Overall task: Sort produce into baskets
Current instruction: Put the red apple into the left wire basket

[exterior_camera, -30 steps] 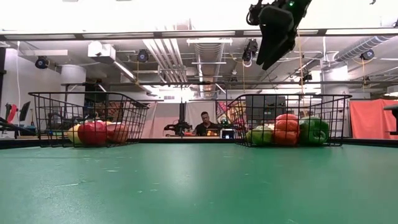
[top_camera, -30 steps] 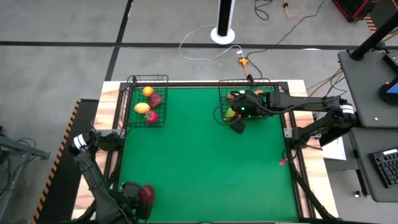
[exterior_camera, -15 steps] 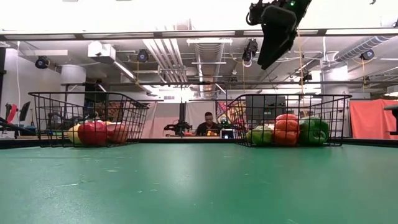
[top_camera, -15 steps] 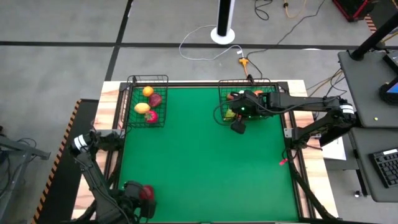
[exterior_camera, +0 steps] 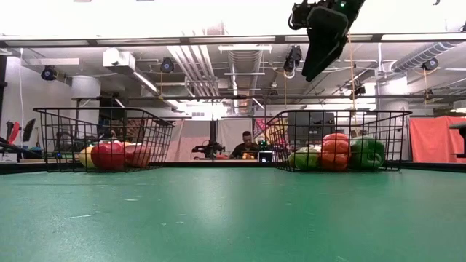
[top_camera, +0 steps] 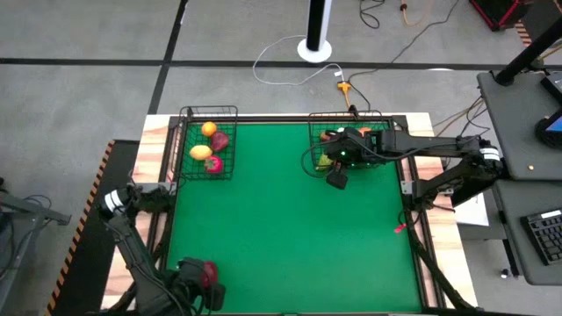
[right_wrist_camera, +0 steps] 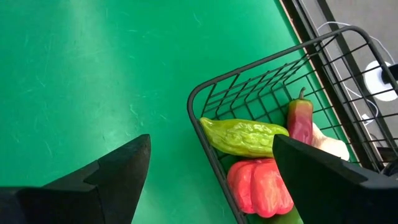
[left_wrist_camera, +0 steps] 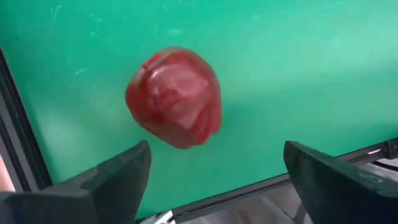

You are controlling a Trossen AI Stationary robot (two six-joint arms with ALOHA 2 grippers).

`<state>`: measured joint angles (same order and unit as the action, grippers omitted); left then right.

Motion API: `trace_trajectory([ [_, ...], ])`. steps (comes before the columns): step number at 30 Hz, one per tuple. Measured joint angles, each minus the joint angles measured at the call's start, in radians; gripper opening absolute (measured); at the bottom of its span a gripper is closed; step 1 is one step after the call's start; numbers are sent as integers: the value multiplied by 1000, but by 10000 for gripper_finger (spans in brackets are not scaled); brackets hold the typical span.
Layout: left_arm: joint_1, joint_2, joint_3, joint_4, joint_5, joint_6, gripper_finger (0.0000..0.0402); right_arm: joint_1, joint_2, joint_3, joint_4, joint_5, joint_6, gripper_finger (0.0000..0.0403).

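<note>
Jaws of the left gripper [left_wrist_camera: 214, 171] stand spread above a glossy red toy apple [left_wrist_camera: 175, 97] on the green table [top_camera: 290, 228]; right gripper [top_camera: 336, 180], jaws spread and empty, hangs beside the right black wire-mesh basket [top_camera: 314, 130] of vegetables.

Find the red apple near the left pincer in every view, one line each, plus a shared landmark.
High view: the red apple lies at the bottom left on the green mat, beside the left pincer.
Low view: not in it.
Left wrist view: upper middle, on the mat, beyond the wide-open fingers.
Right wrist view: not in it.
Shared landmark: the green mat, seen in all four views.
</note>
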<state>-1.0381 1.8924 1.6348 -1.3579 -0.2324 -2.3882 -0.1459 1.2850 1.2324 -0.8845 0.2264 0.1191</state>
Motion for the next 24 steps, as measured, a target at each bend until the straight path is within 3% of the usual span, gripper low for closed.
trace_trajectory([
  [12, 2, 19, -2, -3, 8, 12, 397, 0, 0, 0, 0, -2, -7, 327],
  [18, 19, 19, -11, -5, 24, 14, 399, 0, 0, 0, 0, -2, -8, 327],
  [24, 31, 36, -12, 74, 15, 162, 390, 0, 0, 0, 0, -2, -8, 327],
])
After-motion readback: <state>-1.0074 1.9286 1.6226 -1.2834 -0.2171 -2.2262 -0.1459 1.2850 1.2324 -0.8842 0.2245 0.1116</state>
